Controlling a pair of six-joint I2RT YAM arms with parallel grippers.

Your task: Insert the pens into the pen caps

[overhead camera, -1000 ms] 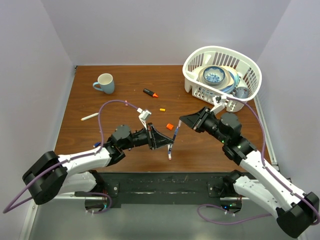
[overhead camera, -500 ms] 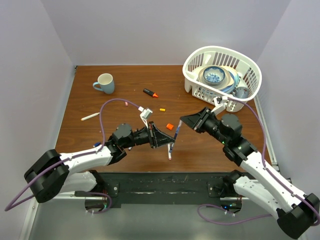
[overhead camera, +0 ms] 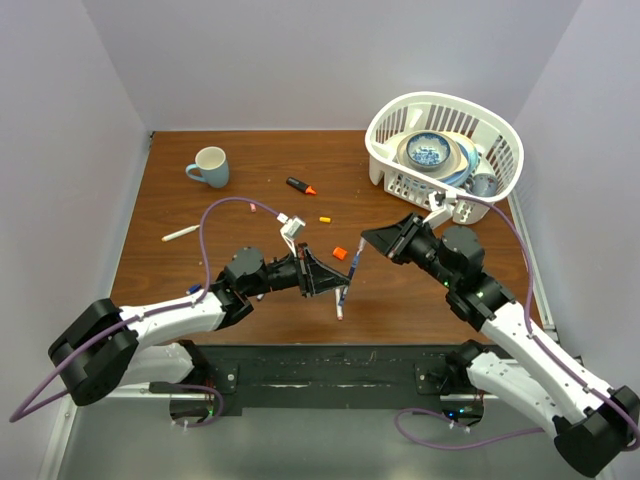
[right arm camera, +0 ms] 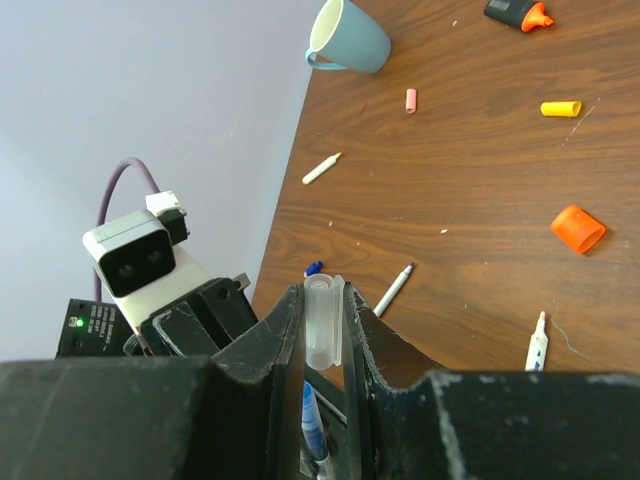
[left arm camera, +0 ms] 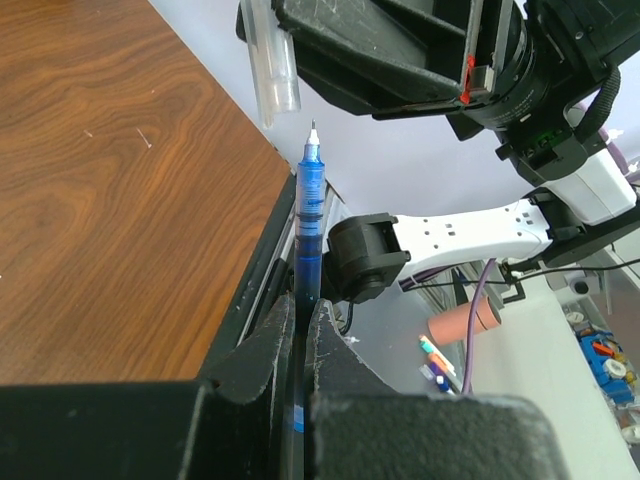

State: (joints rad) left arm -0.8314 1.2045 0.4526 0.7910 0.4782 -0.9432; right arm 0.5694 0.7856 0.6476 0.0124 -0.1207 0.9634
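Observation:
My left gripper [left arm camera: 298, 305] is shut on a blue pen [left arm camera: 308, 215] with its fine tip pointing up. My right gripper [right arm camera: 323, 300] is shut on a clear pen cap [right arm camera: 323, 320]. In the left wrist view the cap [left arm camera: 272, 70] hangs just above and to the left of the pen tip, apart from it. In the top view the two grippers meet at mid-table, with the pen [overhead camera: 348, 272] between the left gripper [overhead camera: 337, 284] and the right gripper [overhead camera: 365, 241]. Loose caps lie on the table: orange [right arm camera: 578, 228], yellow [right arm camera: 560, 108], pink [right arm camera: 411, 99] and blue [right arm camera: 313, 268].
A white basket [overhead camera: 390, 112] with dishes stands at the back right. A light blue mug [overhead camera: 208, 166] stands at the back left. A black marker with an orange tip [overhead camera: 300, 186], a white pen [overhead camera: 180, 233] and another pen [overhead camera: 340, 306] lie on the brown table.
Hardly anything: the left arm has crept slightly to the right. Both grippers keep their holds, with pen tip and cap close together.

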